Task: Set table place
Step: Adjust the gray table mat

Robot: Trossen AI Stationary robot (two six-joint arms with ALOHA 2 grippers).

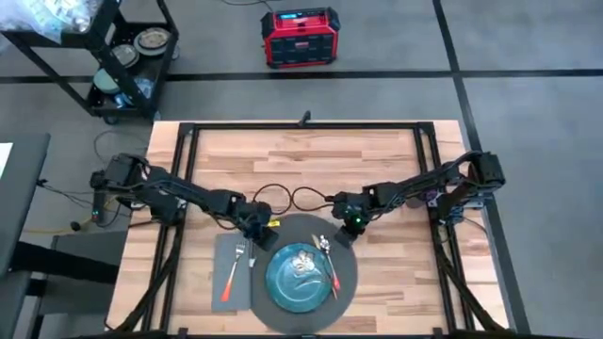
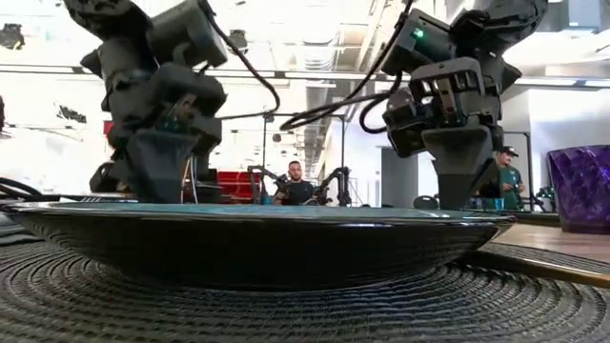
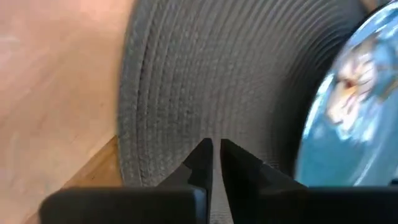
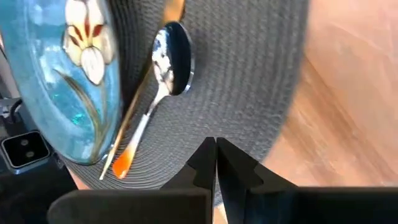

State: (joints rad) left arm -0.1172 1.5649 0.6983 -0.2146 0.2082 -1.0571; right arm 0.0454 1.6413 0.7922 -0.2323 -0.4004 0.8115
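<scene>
The table (image 1: 396, 169) carries the round grey placemat (image 1: 350, 268) near its front edge, centred. The left gripper (image 1: 256, 231) and right gripper (image 1: 350, 222) sit at the mat's rear rim, fingers nearly closed, apparently empty. The teal plate (image 1: 300, 277) and a spoon (image 4: 163, 68) rest on it.

no readable text, labels or numbers

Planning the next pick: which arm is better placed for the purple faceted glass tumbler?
Right. The purple faceted glass tumbler stands on the right arm's side; the left end effector hovers beyond the round grey placemat.
</scene>
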